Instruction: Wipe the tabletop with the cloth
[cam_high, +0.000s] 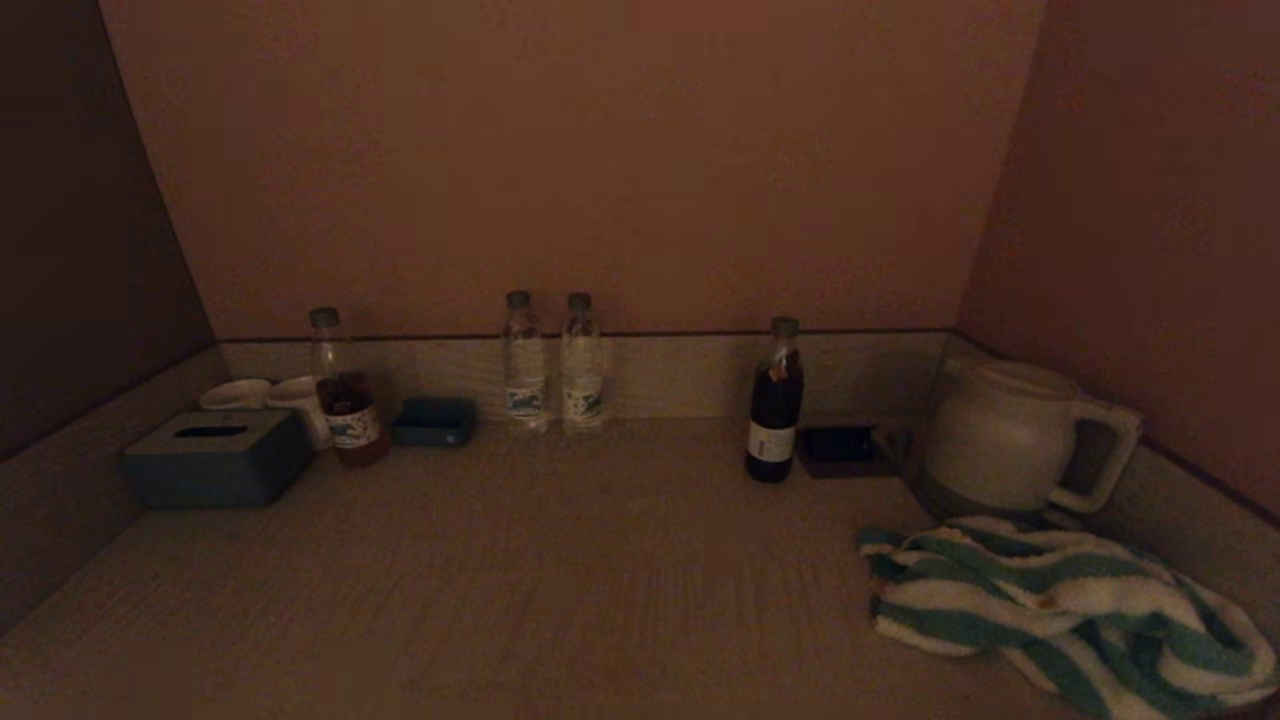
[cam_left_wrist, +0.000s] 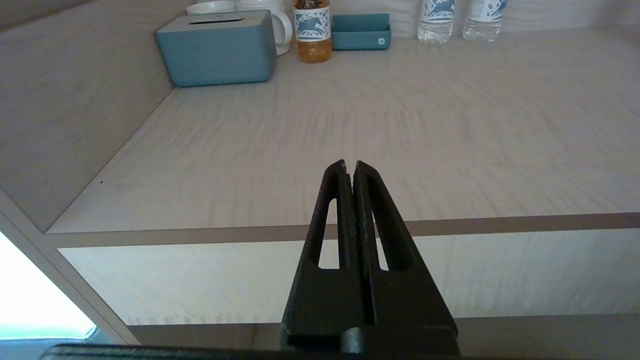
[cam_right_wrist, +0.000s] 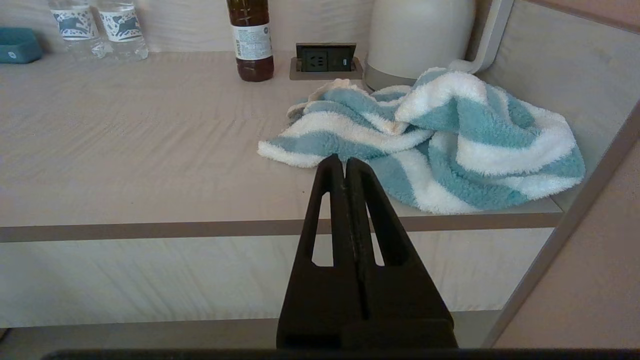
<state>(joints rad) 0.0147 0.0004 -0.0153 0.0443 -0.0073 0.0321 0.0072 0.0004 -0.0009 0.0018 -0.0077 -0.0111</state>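
Both grippers sit off the tabletop (cam_high: 560, 560) front edge, fingers pressed together, empty. Cloth (cam_right_wrist: 425, 140) lies bunched at right, before the kettle (cam_right_wrist: 420, 40). Spread your right gripper (cam_right_wrist: 345, 162), reach in, pinch a raised fold; leave left gripper (cam_left_wrist: 349, 165) parked.

Cloth (cam_high: 1070, 610): its lower right corner ran past the head view's edge. Kettle (cam_right_wrist: 420, 40): its top was cut off in the right wrist view. Water bottles (cam_left_wrist: 460, 20): caps lay out of frame in the left wrist view. Bottle label print: too small to read.
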